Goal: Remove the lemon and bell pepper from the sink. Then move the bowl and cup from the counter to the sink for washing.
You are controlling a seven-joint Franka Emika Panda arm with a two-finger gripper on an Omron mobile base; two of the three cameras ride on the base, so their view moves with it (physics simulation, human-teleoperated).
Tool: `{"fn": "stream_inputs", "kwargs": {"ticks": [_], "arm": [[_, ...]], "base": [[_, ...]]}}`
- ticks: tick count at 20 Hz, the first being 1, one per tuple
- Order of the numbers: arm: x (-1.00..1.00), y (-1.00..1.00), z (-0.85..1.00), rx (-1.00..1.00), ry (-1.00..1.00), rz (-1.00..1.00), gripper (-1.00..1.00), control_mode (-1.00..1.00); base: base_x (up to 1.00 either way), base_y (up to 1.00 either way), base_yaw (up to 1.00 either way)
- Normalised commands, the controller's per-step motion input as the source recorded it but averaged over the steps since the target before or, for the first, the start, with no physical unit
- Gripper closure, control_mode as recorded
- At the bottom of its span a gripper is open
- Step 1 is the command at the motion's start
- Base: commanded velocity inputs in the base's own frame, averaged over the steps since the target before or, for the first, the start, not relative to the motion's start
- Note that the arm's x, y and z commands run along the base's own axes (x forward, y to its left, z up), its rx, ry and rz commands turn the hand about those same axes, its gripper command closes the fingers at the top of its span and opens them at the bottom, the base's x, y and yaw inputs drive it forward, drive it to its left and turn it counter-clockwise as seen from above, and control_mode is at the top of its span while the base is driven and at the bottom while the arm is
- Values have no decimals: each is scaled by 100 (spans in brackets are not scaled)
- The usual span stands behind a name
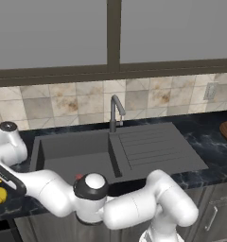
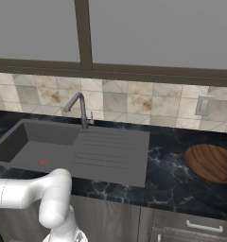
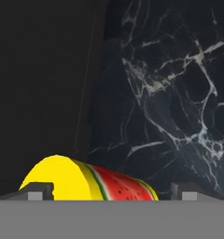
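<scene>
The claw (image 3: 106,195) stands with its jaws wide apart, and the cup (image 3: 88,179), a yellow tumbler with a watermelon-red mark, lies on its side between them, gripped by neither. Just beyond the cup spreads the black marble counter (image 3: 170,102), with a dark flat surface next to it. Farther off, seen from the base, the sink (image 1: 77,153) sits under the faucet (image 1: 115,111), a small red spot on its floor. Farthest, well past the drainboard, rests the bowl (image 2: 211,163).
</scene>
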Motion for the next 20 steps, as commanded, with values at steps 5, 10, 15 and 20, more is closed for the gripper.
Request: {"fn": "stream_inputs", "kwargs": {"ticks": [5,10,15,20], "arm": [[0,12,-7,0,0,0,-100,-100],[0,7,-8,0,0,0,-100,-100],[0,0,-7,0,0,0,-100,-100],[-5,0,-6,2,0,0,-100,-100]], "base": [[0,0,0],[0,0,0],[0,0,0],[0,0,0]]}}
